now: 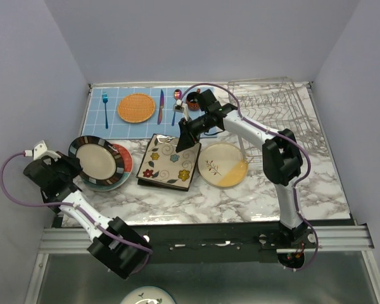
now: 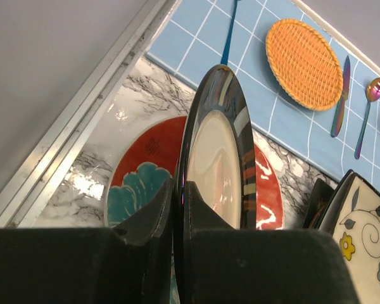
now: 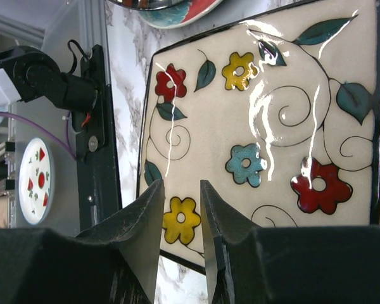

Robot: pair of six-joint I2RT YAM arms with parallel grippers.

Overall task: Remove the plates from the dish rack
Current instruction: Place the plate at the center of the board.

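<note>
While left gripper (image 2: 180, 212) pinches striped plate (image 2: 218, 158), flowered plate (image 3: 266, 126) beneath right gripper (image 3: 180, 218)

My left arm (image 1: 82, 212) and right arm (image 1: 247, 130) wear white shells between bulky black joints; a thin purple cable (image 1: 2, 176) loops along each, and my matte black fingers (image 3: 139, 221) taper to wedges.

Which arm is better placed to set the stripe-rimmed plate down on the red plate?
Left. The left jaws are shut on the stripe-rimmed plate, tilted on edge over the red plate. The right jaws stand open over the square flowered plate.
</note>
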